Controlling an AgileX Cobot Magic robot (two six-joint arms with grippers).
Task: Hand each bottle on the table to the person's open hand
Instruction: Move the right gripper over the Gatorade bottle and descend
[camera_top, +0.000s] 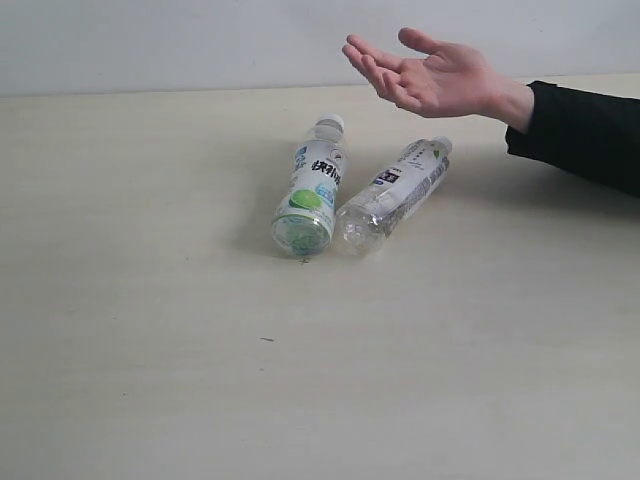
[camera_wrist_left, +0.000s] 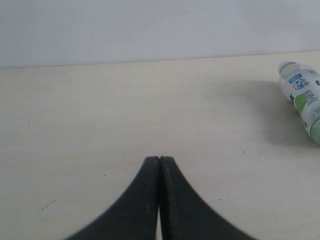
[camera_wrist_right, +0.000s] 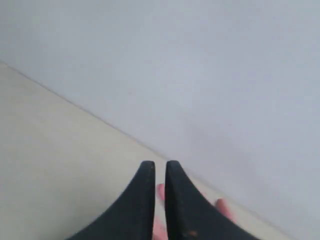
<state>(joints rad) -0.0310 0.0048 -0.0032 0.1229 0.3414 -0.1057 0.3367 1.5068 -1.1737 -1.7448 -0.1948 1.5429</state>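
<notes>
Left jaws are pressed closed and empty, low over the table (camera_wrist_left: 75, 115). Right jaws are all but closed, gripping nothing, well away from the person's open hand (camera_wrist_right: 223, 209), which is palm up to receive. 2 bottles lie sideways at the centre of the exterior view, bases nearly touching: the green-and-white bottle (camera_top: 312, 188) and the white-labelled bottle (camera_top: 395, 192).

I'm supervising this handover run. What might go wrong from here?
1. The green-labelled bottle and the white-labelled bottle lie on their sides, bases close together. Gripping one may nudge or roll the other.
2. The right end effector could come too near the person's open hand and bump its fingers.
</notes>
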